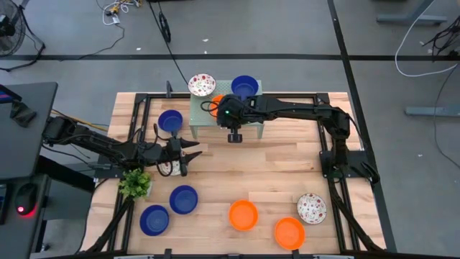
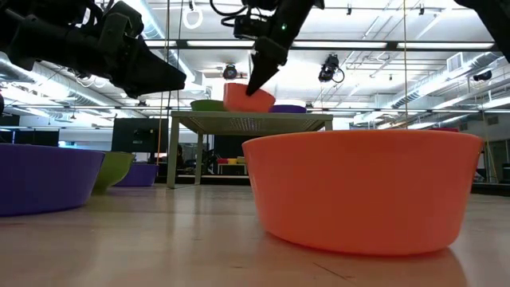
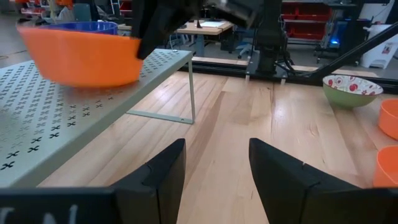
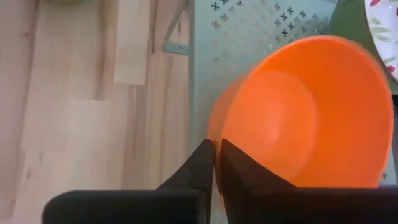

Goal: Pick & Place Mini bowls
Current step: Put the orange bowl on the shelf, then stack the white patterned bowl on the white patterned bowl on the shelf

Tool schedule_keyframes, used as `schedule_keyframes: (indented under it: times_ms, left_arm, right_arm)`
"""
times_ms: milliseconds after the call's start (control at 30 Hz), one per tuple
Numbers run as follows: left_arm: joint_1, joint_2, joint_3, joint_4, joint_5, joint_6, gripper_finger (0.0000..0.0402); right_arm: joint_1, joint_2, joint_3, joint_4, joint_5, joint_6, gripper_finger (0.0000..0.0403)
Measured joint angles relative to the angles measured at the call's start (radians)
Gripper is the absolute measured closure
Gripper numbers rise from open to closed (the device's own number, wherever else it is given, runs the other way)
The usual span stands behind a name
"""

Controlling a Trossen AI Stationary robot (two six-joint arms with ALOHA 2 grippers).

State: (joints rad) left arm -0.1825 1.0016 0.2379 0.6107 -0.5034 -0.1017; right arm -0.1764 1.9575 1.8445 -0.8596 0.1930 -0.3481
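Observation:
My right gripper is shut on an orange mini bowl over the pale green mesh stand; the bowl also shows in the low view and the left wrist view. A white red-speckled bowl and a blue bowl sit on the stand's far side. My left gripper is open and empty, high over the table left of the stand. My right gripper pinches the orange bowl's rim on its near side, one finger outside the wall and one inside. The fingers come from above, slanting. The bowl is tilted just over the stand's top; whether its base touches the mesh, I cannot tell.
On the table lie a blue bowl by the stand, two blue bowls near the front left, two orange bowls and a speckled bowl front right. A small green plant stands at the left.

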Motion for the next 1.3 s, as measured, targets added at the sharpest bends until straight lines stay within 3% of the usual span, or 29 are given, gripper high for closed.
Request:
schedule_keyframes:
  times_ms: [333,667,800,967,1133,1300]
  left_arm:
    - [0.000,0.000,0.000,0.010,0.003,0.000,0.0220]
    - [0.000,0.000,0.000,0.008,0.004,-0.011,0.0220]
    - [0.000,0.000,0.000,0.007,0.004,-0.019,0.0220]
    - [-0.004,0.000,0.000,0.007,0.005,-0.043,0.0220]
    - [-0.038,0.000,0.000,0.012,0.005,-0.045,0.0220]
    - [-0.085,0.000,0.036,0.024,0.009,-0.027,0.0220]
  right_arm:
    - [-0.004,0.000,-0.023,0.055,0.002,0.003,0.0367]
    - [0.001,-0.016,-0.023,0.222,0.002,-0.011,0.0273]
    - [0.037,-0.067,-0.023,0.211,0.002,0.062,0.0248]
    - [0.150,-0.126,-0.027,0.084,-0.002,0.196,0.0248]
    - [0.313,-0.169,-0.263,0.150,-0.002,0.278,0.0267]
    - [0.429,-0.231,-0.625,0.548,0.033,0.384,0.0294]
